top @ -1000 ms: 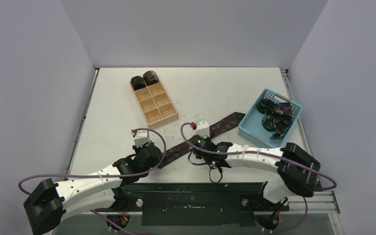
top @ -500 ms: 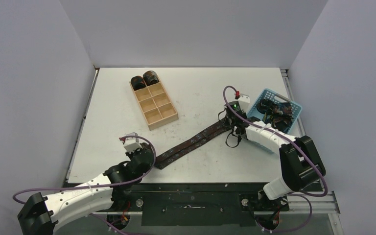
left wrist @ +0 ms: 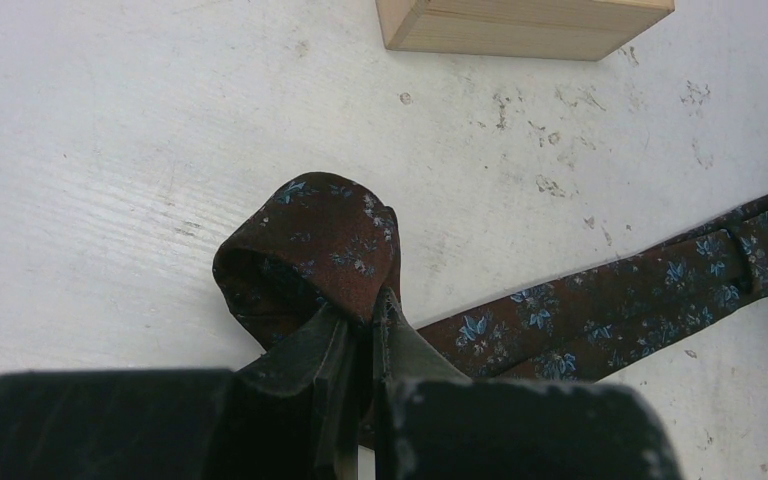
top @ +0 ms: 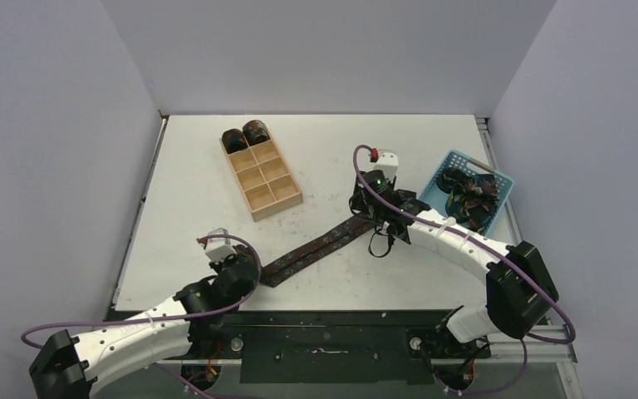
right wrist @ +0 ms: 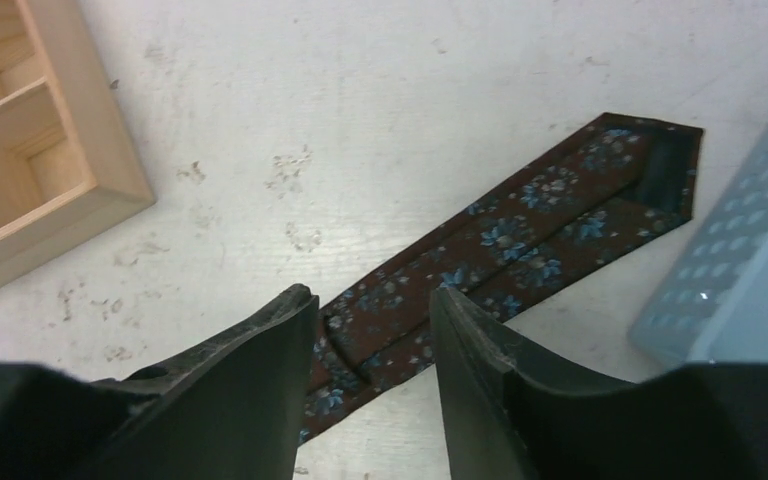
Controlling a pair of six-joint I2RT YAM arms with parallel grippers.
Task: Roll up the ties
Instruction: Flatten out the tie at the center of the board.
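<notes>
Pinched tight, the left gripper (left wrist: 365, 325) clamps the folded narrow end of a soft brown tie (left wrist: 610, 305) sprinkled with small blue flowers, lying flat across the scuffed white table (left wrist: 110, 150); the right gripper (right wrist: 372, 300) hangs, jaws apart, over its wide pointed end.

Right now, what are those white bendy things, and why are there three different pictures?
Those are two robot arms, each ending in a two-finger pincher called a gripper. The big picture looks down from above. The other two come from small cameras on the arms' wrists. On the white table lie a long dark tie, a wooden tray with two rolled ties at its far end, and a blue basket with more ties piled inside. The left gripper is pinched shut on one end of the tie, folded into a loop. The right gripper is open above the tie near its wide pointed end, holding nothing.
</notes>
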